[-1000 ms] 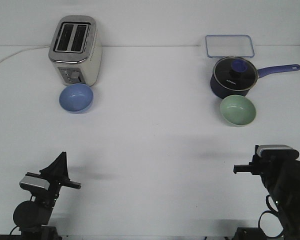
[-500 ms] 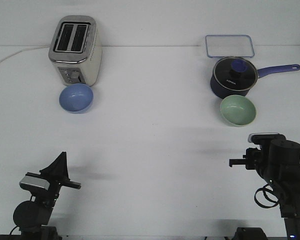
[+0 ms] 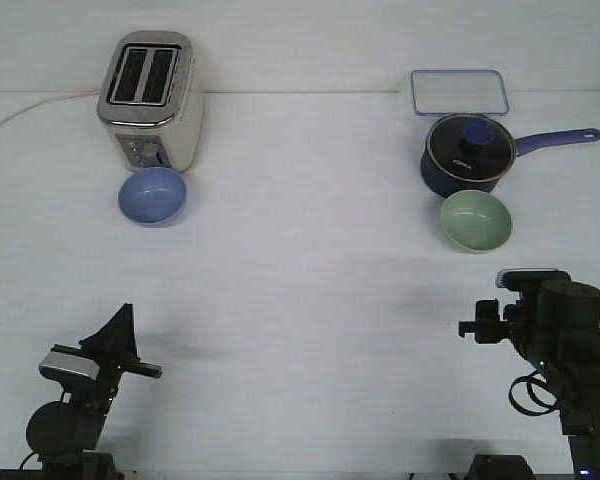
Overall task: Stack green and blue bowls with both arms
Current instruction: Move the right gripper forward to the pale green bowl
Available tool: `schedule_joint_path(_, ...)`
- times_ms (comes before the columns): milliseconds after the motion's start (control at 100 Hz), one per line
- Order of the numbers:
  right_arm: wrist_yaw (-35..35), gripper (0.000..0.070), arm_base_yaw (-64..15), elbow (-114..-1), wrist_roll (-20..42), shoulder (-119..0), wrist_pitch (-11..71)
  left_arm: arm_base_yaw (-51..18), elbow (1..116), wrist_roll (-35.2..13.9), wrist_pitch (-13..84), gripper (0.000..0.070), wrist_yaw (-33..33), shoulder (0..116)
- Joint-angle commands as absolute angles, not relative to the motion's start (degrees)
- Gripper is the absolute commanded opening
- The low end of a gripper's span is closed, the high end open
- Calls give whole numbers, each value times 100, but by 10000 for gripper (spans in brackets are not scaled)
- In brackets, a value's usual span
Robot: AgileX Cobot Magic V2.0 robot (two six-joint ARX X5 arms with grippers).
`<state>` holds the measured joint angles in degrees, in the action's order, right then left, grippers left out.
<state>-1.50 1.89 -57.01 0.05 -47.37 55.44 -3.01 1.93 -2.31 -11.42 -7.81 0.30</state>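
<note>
The periwinkle blue bowl [image 3: 152,196] sits upright on the white table, right in front of the toaster at the back left. The pale mint green bowl [image 3: 476,220] sits upright at the back right, just in front of the saucepan. My left gripper [image 3: 126,318] is low at the front left, its fingers together in a point, empty, far from the blue bowl. My right gripper [image 3: 478,326] is at the front right, a good way in front of the green bowl, holding nothing. It is seen side-on, so its jaws are unclear.
A silver toaster [image 3: 152,100] with a white cord stands at the back left. A dark blue saucepan [image 3: 467,152] with a glass lid has its handle pointing right. A clear rectangular container [image 3: 459,92] lies behind it.
My right arm has moved, carrying its gripper slightly down and towards the green bowl. The left arm and both bowls have not moved.
</note>
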Motion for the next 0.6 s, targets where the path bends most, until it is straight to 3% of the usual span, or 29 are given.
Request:
schedule_joint_path(0, -145, 497, 189, -5811, 60, -4766, 5518, -296, 80, -220, -1205, 10, -792, 19)
schedule_joint_path(260, -145, 497, 202, -6117, 60, -5035, 5487, -296, 80, -220, -1205, 11, -792, 19)
schedule_joint_path(590, -226, 496, 690, -7303, -172, -6794, 5221, -296, 80, -220, -1205, 10, -792, 19)
